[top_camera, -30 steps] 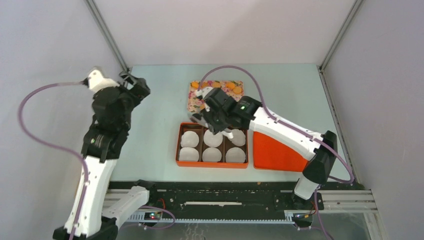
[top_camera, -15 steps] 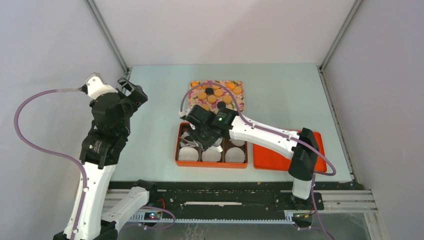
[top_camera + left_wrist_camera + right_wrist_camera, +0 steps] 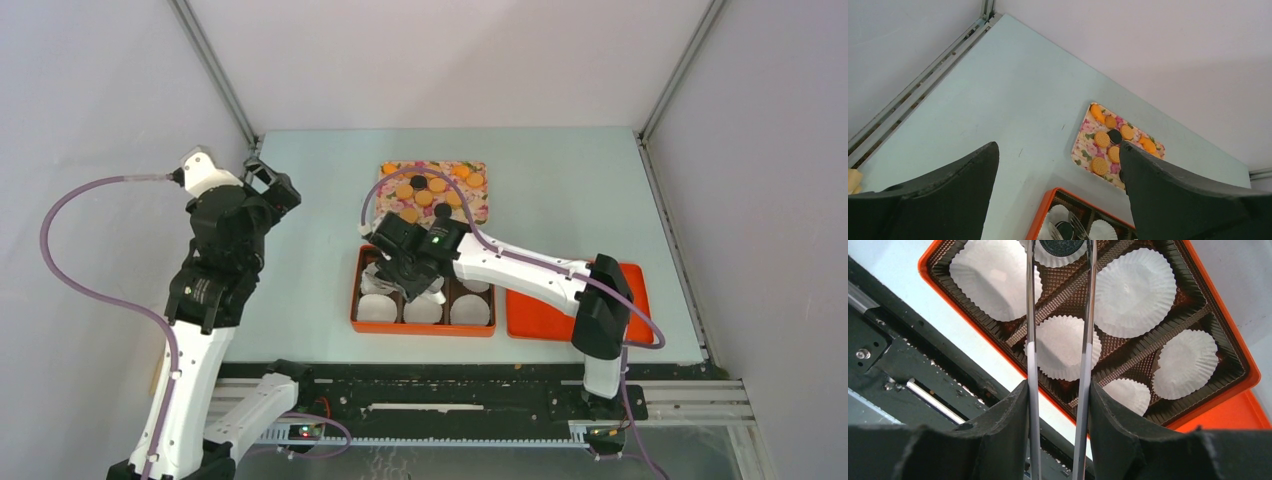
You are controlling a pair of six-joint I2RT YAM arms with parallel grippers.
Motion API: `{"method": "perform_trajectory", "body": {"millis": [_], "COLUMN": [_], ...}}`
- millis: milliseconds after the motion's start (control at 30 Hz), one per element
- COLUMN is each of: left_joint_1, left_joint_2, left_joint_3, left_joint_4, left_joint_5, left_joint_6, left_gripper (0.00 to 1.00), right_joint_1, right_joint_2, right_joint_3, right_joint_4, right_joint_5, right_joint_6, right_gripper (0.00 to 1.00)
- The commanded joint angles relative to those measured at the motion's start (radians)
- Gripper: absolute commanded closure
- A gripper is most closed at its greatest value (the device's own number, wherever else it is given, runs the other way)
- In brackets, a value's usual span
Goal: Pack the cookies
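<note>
Several orange-tan cookies (image 3: 432, 190) and two black ones lie on a floral tray (image 3: 478, 206) behind the orange box (image 3: 423, 328). My right gripper (image 3: 1059, 390) is shut on a pair of metal tongs (image 3: 1030, 340). The tong tips reach down into the box's back left compartment. A black cookie (image 3: 1060, 246) sits between those tips, on a white paper liner; whether the tips still pinch it I cannot tell. The left wrist view shows the same black cookie (image 3: 1065, 230) between the tongs. My left gripper (image 3: 1058, 147) hangs open and holds nothing, high above the table's left side.
The box's other compartments hold white paper liners (image 3: 1133, 292) with no cookie on them. An orange lid (image 3: 545, 318) lies flat to the right of the box. A black rail (image 3: 480, 385) runs along the near edge. Walls close in the table.
My right arm lowered a little toward the box's left compartments, carrying the tongs. The tray's cookies, partly hidden before, now show. The left arm shifted only slightly.
</note>
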Motion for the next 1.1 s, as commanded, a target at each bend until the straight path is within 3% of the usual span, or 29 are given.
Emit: {"method": "perform_trajectory", "body": {"millis": [0, 200, 367, 600, 767, 1067], "left_joint_1": [0.002, 0.002, 0.002, 0.002, 0.002, 0.002], "left_joint_2": [0.003, 0.011, 0.011, 0.012, 0.045, 0.058], "left_joint_3": [-0.019, -0.033, -0.031, -0.034, -0.042, -0.045], "left_joint_4": [0.042, 0.056, 0.061, 0.083, 0.097, 0.104], "left_joint_5": [0.015, 0.051, 0.065, 0.114, 0.153, 0.167], "left_joint_6": [0.037, 0.038, 0.034, 0.015, 0.001, -0.001], "left_gripper": [0.05, 0.05, 0.05, 0.05, 0.06, 0.06], "right_joint_1": [-0.001, -0.001, 0.001, -0.013, -0.102, -0.296], "right_joint_2": [-0.003, -0.003, -0.034, -0.158, -0.175, -0.064], "right_joint_3": [0.029, 0.041, 0.069, 0.087, 0.040, -0.053], "right_joint_4": [0.040, 0.061, 0.061, 0.022, 0.039, 0.126], "right_joint_5": [0.047, 0.049, 0.100, 0.262, 0.277, 0.240], "right_joint_6": [0.009, -0.006, 0.009, -0.013, -0.005, -0.008], "right_gripper": [0.49, 0.41, 0.46, 0.46, 0.47, 0.48]}}
